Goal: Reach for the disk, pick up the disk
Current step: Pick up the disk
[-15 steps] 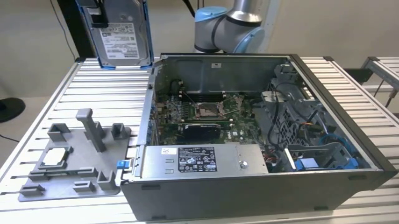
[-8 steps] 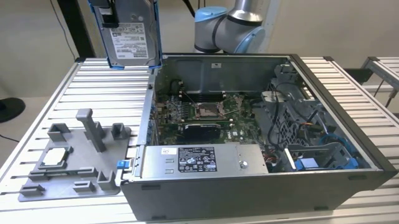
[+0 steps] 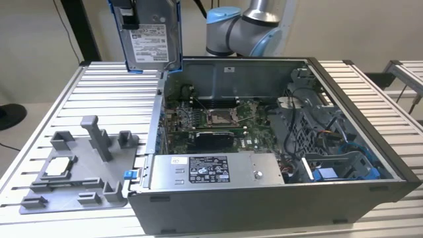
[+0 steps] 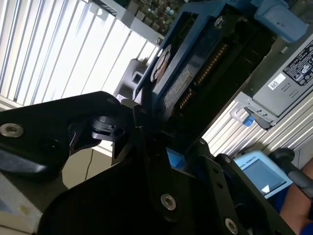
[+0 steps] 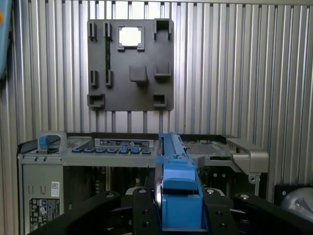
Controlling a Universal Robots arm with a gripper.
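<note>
The disk, a silver-grey drive with a white label in a blue bracket, hangs upright in the air above the back corner of the open computer case on the exterior view's left. My gripper is shut on its upper end, and the disk touches nothing below. In the first wrist view the disk runs edge-on between my black fingers, its blue bracket facing the camera. In the second wrist view the disk sticks out from the gripper, connector edge showing.
The open computer case takes up the middle of the slatted table, with a grey power supply box along its near side. A grey fixture plate holding a small silver chip lies on the exterior view's left. A person's arm shows nearby.
</note>
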